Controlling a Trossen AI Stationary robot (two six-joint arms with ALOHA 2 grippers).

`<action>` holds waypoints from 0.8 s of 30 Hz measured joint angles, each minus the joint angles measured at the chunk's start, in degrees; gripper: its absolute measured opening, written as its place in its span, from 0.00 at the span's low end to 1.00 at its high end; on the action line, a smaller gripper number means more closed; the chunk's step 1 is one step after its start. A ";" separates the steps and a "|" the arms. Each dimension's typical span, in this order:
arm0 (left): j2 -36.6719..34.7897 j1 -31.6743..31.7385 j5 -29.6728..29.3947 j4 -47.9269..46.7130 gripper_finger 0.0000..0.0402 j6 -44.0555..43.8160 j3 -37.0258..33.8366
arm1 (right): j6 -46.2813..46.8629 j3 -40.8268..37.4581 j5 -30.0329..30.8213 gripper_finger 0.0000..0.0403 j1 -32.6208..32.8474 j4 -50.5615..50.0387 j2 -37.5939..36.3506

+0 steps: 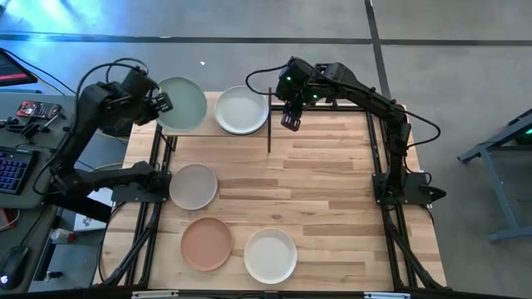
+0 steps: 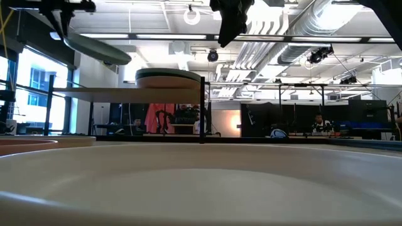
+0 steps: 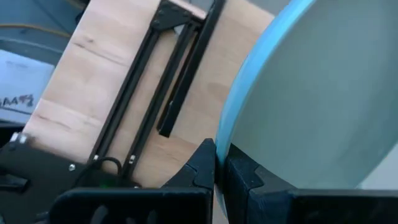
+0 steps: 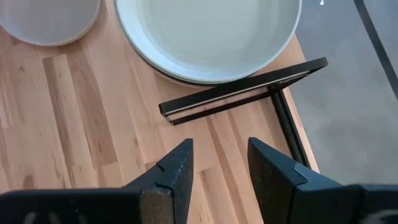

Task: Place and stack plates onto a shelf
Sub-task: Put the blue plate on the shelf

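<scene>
Table: you have three loose plates on it, grey-beige, terracotta and cream.
Shelf: your raised board at the table's far edge carries a pale plate stack on its right half; you can see two rims in the right wrist view.
Left gripper: your fingers are clamped on the rim of the blue-green plate, held tilted above the shelf's left half.
Right gripper: your fingers stand apart, empty, just right of the shelf.
Writing: none you can read.
</scene>
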 joint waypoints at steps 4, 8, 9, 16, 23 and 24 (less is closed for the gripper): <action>0.09 0.93 0.29 0.23 0.00 -0.25 -2.80 | 0.17 -0.02 -0.31 0.32 0.00 -0.53 0.00; 0.14 1.14 0.04 1.33 0.00 -2.46 -6.05 | 1.16 -0.01 -0.30 0.32 0.00 -0.73 0.00; 0.18 1.12 -0.28 1.89 0.00 -2.95 -6.79 | 1.16 -0.02 -0.29 0.32 0.00 -0.78 0.00; 0.18 1.12 -0.37 4.98 0.00 -4.90 -11.22 | 1.14 -0.02 -0.28 0.32 0.00 -1.60 0.00; 0.18 1.12 -0.39 9.34 0.00 -6.32 -15.03 | 1.11 -0.02 -0.27 0.32 0.00 -2.26 0.00; 0.18 1.12 -0.39 10.08 0.00 -6.34 -15.37 | 1.11 -0.02 -0.27 0.32 0.00 -2.26 0.00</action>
